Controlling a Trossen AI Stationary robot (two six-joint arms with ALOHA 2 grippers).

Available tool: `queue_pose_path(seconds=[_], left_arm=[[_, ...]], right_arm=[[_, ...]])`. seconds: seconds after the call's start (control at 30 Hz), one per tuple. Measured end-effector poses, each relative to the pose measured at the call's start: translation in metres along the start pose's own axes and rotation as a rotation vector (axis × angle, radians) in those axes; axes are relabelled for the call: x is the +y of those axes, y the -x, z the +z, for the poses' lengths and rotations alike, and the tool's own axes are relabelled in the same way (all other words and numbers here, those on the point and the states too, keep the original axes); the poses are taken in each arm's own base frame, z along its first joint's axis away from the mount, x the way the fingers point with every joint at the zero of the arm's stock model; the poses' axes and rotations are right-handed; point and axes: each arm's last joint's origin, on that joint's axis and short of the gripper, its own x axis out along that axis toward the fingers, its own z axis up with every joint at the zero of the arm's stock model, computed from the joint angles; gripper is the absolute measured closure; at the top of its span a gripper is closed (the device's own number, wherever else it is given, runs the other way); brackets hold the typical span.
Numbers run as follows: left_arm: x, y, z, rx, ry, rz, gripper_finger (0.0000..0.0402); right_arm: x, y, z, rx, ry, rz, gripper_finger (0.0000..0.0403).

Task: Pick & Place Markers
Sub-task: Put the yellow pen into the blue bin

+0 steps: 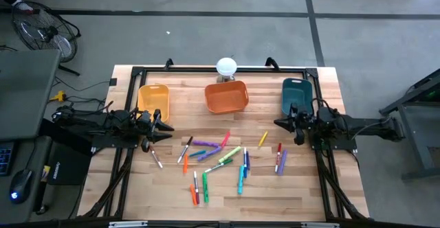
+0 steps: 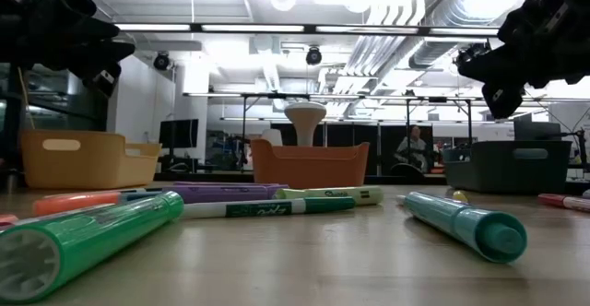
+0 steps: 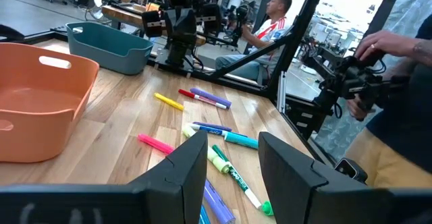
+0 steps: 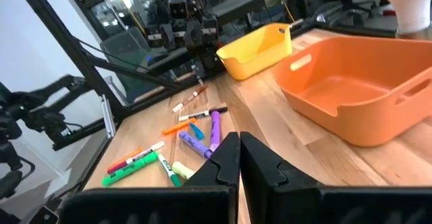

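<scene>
Markers (image 1: pixel 218 161) lie in purple, orange, red, green, blue, teal, yellow and pink on a pale wooden desk (image 1: pixel 302 194). The three bins are yellow (image 1: pixel 152 99), orange (image 1: pixel 226 97) and teal (image 1: pixel 296 93).

Left claw (image 3: pixel 233 166) open above table (image 3: pixel 128 109); markers (image 3: pixel 209 140) beyond it, orange bin (image 3: pixel 40 96) beside, teal bin (image 3: pixel 108 43) far.

markers (image 1: pixel 213 161) crowd centre, bins (image 1: pixel 226 97) behind
</scene>
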Motion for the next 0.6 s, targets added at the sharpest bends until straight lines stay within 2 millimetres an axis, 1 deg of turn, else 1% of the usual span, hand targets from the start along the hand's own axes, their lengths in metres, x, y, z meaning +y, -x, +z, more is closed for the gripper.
queue_pose_path(seconds=[0.1,0.3,0.47,0.6], left_arm=[[0.0,0.0,0.0,0.001,0.0,0.0,0.027],[0.0,0.0,0.0,0.0,0.0,0.0,0.027],[0.0,0.0,0.0,0.0,0.0,0.0,0.027],[0.0,0.0,0.0,0.001,0.0,0.0,0.027]], right_arm=[[0.005,-0.001,0.011,0.05,0.008,-0.026,0.0402],[0.018,-0.006,0.041,0.2,0.149,-0.129,0.0402],[0.029,-0.02,0.066,0.375,0.262,-0.189,0.0402],[0.035,-0.038,0.078,0.483,0.306,-0.21,0.0402]])
